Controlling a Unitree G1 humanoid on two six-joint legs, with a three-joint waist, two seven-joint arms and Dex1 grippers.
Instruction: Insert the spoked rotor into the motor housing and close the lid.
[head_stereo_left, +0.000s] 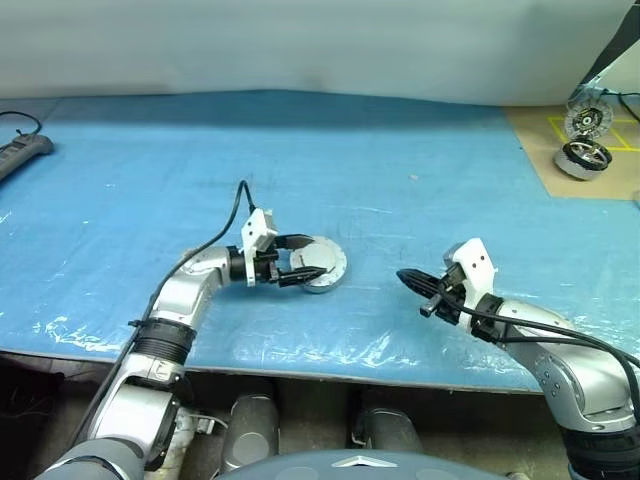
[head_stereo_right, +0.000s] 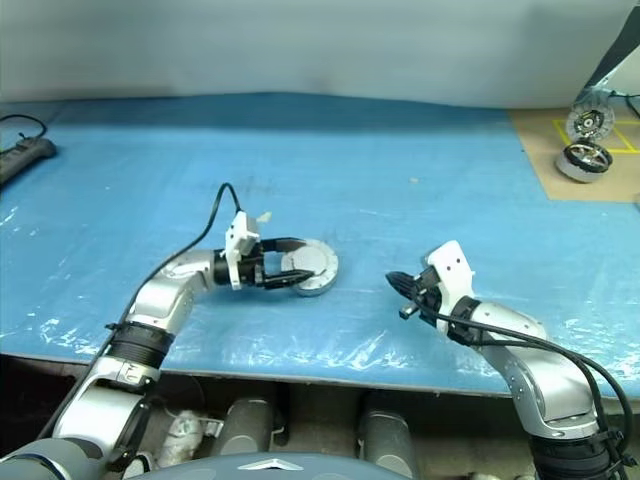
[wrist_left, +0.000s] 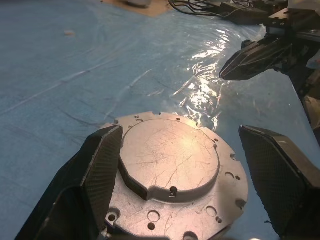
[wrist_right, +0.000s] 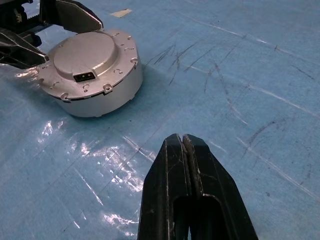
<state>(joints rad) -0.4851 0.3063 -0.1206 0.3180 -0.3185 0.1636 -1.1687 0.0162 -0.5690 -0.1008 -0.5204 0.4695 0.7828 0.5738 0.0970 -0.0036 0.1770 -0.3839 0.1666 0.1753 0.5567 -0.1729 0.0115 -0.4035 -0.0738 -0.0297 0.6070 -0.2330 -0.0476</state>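
The motor housing (head_stereo_left: 322, 268) sits on the blue-covered tabletop (head_stereo_left: 400, 180) a little in from its near edge, with the lid (wrist_right: 91, 54) lying flat on top, plain grey face up, so the spoked rotor is presumably already shut inside. The left gripper (head_stereo_left: 296, 263) reaches level across the housing, its fingers (wrist_left: 102, 165) spread wide on either side of the lid and apparently not pressing it, which suggests the closing is done or nearly so. The right gripper (wrist_right: 183, 145) hangs well apart toward the near right corner, fingers pressed together and empty. Open tabletop lies all around; spare parts (head_stereo_left: 585, 145) rest by the far right edge.
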